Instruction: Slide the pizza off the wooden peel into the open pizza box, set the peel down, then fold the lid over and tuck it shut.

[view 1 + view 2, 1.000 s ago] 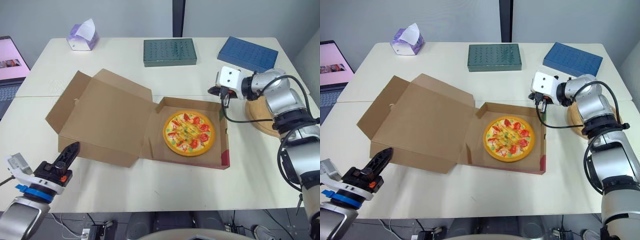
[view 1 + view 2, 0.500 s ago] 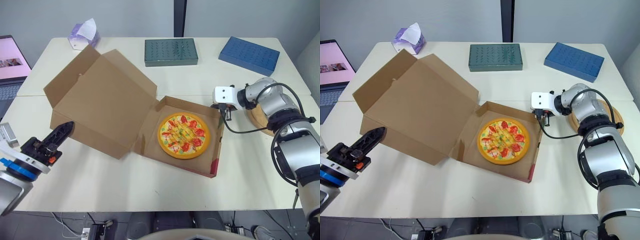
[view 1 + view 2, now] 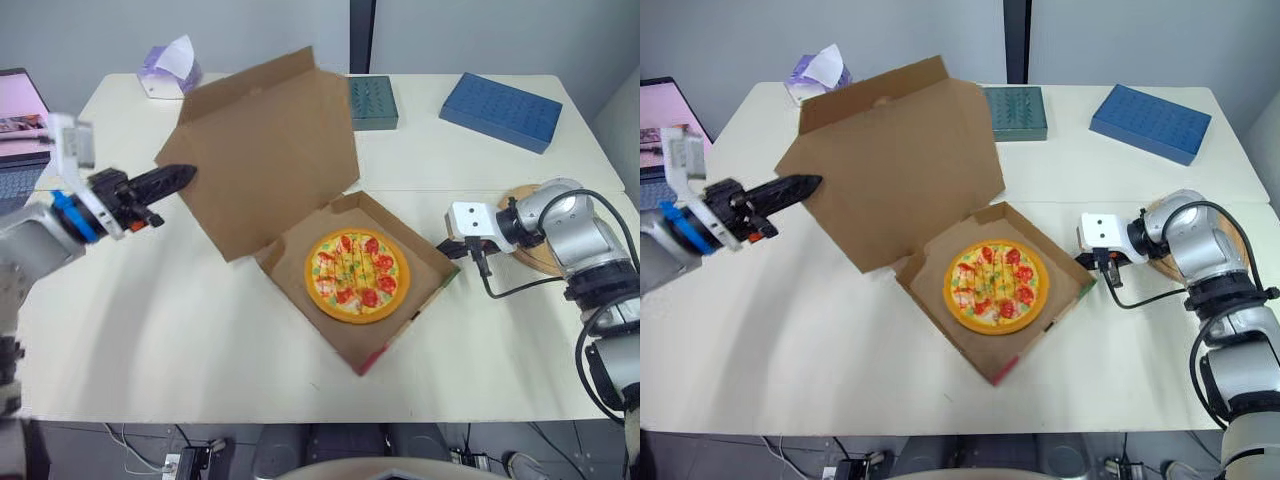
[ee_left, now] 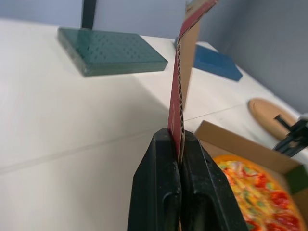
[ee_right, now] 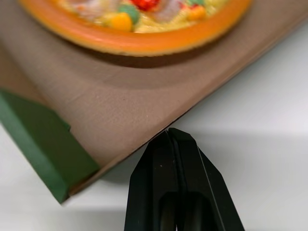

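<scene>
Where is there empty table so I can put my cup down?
The widest bare table is the front strip before the pizza box, and the front left corner. Another patch lies between the blue box and the peel. The middle is crowded: raised lid, left gripper, right gripper.

Left arm [image 3: 35,235]: raised at mid-left of the frame, forearm reaching toward centre.
Left tool [image 3: 183,174]: two black fingers clamped flat on the edge of the box lid [image 3: 270,150].
Right arm [image 3: 585,240]: elbow bent at mid-right, forearm pointing inward.
Right tool [image 3: 446,249]: held low, fingers pressed tight together, tips aimed toward frame centre.
</scene>
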Controlling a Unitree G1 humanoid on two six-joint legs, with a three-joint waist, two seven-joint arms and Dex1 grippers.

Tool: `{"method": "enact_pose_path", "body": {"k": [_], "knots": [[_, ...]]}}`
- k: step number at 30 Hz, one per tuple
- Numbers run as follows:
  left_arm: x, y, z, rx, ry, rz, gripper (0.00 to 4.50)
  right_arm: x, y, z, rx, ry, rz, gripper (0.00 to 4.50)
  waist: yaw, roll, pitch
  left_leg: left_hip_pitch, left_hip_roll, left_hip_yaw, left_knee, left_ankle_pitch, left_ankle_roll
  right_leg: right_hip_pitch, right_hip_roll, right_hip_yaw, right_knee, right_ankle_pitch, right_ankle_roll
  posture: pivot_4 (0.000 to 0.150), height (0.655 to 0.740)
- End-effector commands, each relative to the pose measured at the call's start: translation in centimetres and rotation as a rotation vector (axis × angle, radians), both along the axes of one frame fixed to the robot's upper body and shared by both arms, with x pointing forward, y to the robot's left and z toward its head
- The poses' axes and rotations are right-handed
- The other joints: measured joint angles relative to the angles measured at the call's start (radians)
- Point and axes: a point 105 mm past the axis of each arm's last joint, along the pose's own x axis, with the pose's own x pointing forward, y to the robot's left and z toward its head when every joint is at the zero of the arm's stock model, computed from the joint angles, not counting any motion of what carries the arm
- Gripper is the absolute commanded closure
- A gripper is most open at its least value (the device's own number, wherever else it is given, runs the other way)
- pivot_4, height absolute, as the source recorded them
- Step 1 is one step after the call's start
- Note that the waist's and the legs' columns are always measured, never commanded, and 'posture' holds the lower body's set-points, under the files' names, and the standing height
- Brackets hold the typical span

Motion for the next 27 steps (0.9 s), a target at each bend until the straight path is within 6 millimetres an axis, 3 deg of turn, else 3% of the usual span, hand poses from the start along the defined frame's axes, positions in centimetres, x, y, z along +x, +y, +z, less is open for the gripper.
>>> {"method": "enact_pose_path", "body": {"k": [1, 8, 16, 21, 27], "knots": [[1.4, -0.5, 1.1, 0.072, -0.082, -0.036, 4.50, -1.2, 0.6, 1.5, 0.037, -0.018, 0.016, 4.47, 0.000, 0.000, 0.000, 0.000, 0.000, 0.000, 0.000, 0.000, 0.000, 0.000, 0.000, 0.000, 0.000, 0.000, 0.000, 0.150, 0.7400], [4.2, -0.9, 3.3, 0.104, -0.230, -0.071, 4.50, -3.8, 1.4, 1.5, 0.100, 0.041, -0.010, 4.47, -0.003, -0.001, 0.000, -0.001, 0.000, -0.001, 0.001, 0.000, 0.000, -0.001, 0.000, -0.001, 0.000, 0.000, 0.000, 0.150, 0.7400], [6.6, -2.1, 4.0, 0.110, -0.342, -0.070, 4.50, -5.7, 2.8, 0.8, 0.161, 0.073, -0.066, 4.47, -0.009, -0.001, 0.000, -0.003, 0.000, -0.001, 0.002, 0.000, 0.000, -0.002, 0.000, -0.001, 0.000, 0.000, 0.001, 0.150, 0.7400], [6.9, -3.5, 3.9, 0.100, -0.367, -0.121, 4.50, -6.1, 3.7, 0.6, 0.206, 0.072, -0.105, 4.47, -0.010, -0.001, 0.000, -0.007, -0.001, -0.004, 0.005, 0.000, 0.000, -0.003, 0.000, -0.002, 0.001, 0.001, 0.001, 0.150, 0.7400], [6.8, -3.7, 4.6, 0.069, -0.372, -0.153, 4.50, -6.8, 4.8, 0.4, 0.255, 0.091, -0.119, 4.47, -0.018, -0.001, 0.000, -0.011, -0.002, -0.006, 0.012, 0.000, 0.000, -0.004, 0.000, -0.004, 0.001, 0.001, 0.003, 0.150, 0.7400]]}}
